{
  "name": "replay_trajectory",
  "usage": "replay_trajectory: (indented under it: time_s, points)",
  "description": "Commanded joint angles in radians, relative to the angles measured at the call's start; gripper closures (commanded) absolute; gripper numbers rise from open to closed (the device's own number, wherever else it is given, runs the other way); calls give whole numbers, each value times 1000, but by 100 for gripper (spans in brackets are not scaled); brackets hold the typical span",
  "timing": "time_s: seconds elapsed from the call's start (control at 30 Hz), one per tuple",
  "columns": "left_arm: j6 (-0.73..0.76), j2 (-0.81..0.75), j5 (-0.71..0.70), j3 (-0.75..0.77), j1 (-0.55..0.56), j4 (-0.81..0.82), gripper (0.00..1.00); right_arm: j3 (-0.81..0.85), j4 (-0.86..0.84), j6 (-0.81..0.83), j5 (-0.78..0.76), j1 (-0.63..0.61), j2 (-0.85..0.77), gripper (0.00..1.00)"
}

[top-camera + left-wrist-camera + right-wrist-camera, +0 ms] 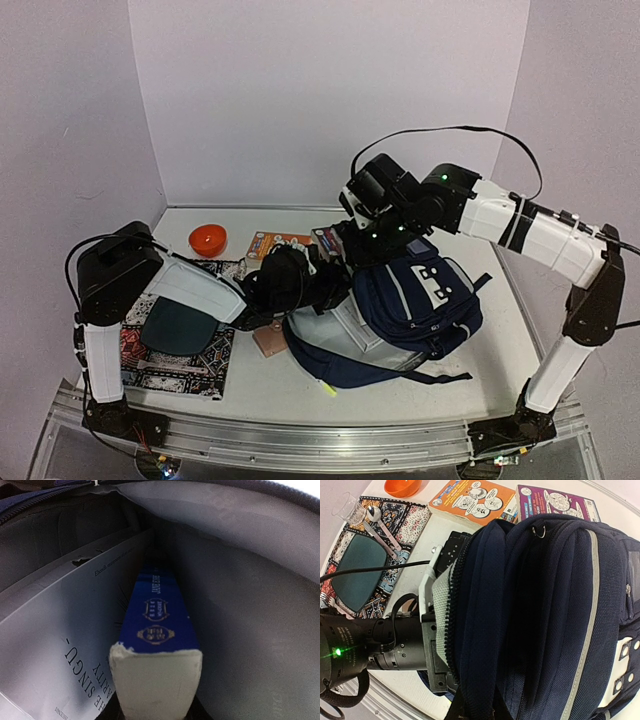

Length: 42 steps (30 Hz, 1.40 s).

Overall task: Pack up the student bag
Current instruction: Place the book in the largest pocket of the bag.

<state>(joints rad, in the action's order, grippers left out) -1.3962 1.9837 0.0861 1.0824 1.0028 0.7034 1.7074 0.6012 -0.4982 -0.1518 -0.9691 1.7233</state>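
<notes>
The navy student bag (pixel 425 300) lies on its side at the table's middle, its mouth facing left. My left gripper (pixel 156 714) is deep inside it, shut on a thick book with a blue spine (pixel 157 615) and cream page edges. Only its dark fingertips (pixel 111 711) show at the bottom. A pale grey book (pixel 65 630) lies against the left lining. My right gripper (pixel 487 714) is shut on the zipped rim of the student bag (pixel 530 605), holding the mouth up. The left arm's wrist (pixel 385 640) enters the opening from the left.
A patterned placemat (pixel 165 375) with a dark plate (pixel 178 325) lies at the front left, with a glass (pixel 349 509) and a spoon (pixel 376 522) on it. An orange bowl (pixel 207 238), an orange comic book (pixel 472 502) and a purple one (pixel 555 502) lie behind the bag. Walls stand close behind.
</notes>
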Motion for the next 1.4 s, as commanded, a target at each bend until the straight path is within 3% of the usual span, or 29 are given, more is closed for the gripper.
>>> replay_trajectory:
  time_s: [0.0,0.17,0.33,0.7,0.93,1.0,1.37]
  points:
    - [59,-7,-6,36,10,171,67,-16,-75,15,-60,1,-78,100]
    - [148,-79,-28,-4,11,56,35,-49,-69,24,-84,17,-98,100]
    - [200,-141,-55,-45,11,2,24,-69,-66,32,-94,39,-113,100]
    - [352,-271,-133,-85,11,-204,17,-145,-26,46,-146,105,-179,100]
    - [373,-189,-38,-1,42,-245,41,-160,-24,47,-153,112,-183,100]
    - [398,-182,-34,23,57,-256,43,-163,-19,53,-165,114,-183,100]
    - [493,-349,-114,-10,10,-413,31,-285,119,75,-203,150,-247,100]
